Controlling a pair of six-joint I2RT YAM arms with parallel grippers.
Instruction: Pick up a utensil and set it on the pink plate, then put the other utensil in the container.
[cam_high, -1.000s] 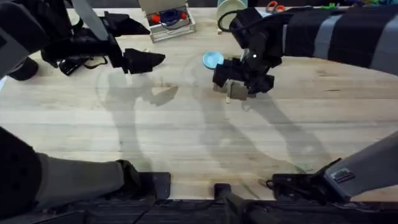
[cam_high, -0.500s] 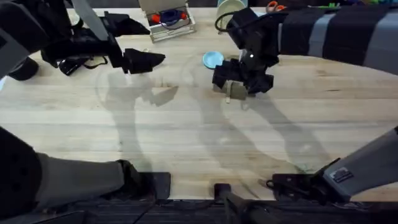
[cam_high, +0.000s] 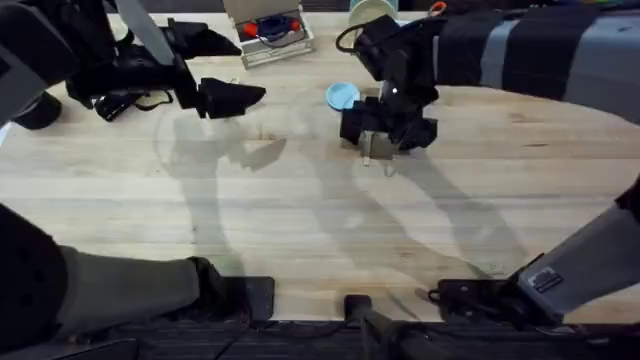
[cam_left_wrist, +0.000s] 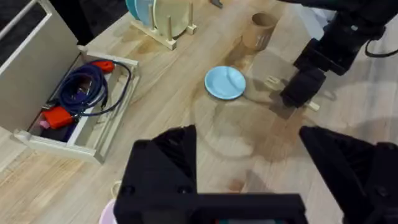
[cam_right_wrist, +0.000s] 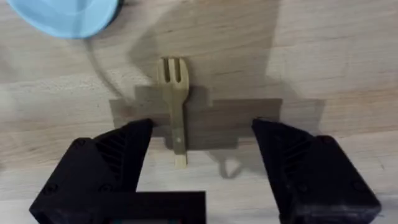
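Observation:
The light-wood fork (cam_right_wrist: 174, 106) lies flat on the table, tines toward the light-blue plate. My right gripper (cam_right_wrist: 202, 127) hangs open just above it, one finger on each side of the handle and not touching it. From overhead the right gripper (cam_high: 385, 128) covers most of the fork (cam_high: 367, 152). The tan container (cam_left_wrist: 261, 28) stands upright beyond the fork (cam_left_wrist: 273, 81). My left gripper (cam_left_wrist: 247, 134) is open and holds nothing, hovering at the far left (cam_high: 238, 97). An edge of the pink plate (cam_left_wrist: 107, 213) shows beneath it.
A light-blue plate (cam_high: 342, 95) lies just left of the right gripper. A white box (cam_high: 268, 30) with red and blue contents sits at the back. A rack of plates (cam_left_wrist: 165, 15) stands near the container. The table's front half is bare wood.
My right gripper has lowered slightly over the fork. The left arm has not moved.

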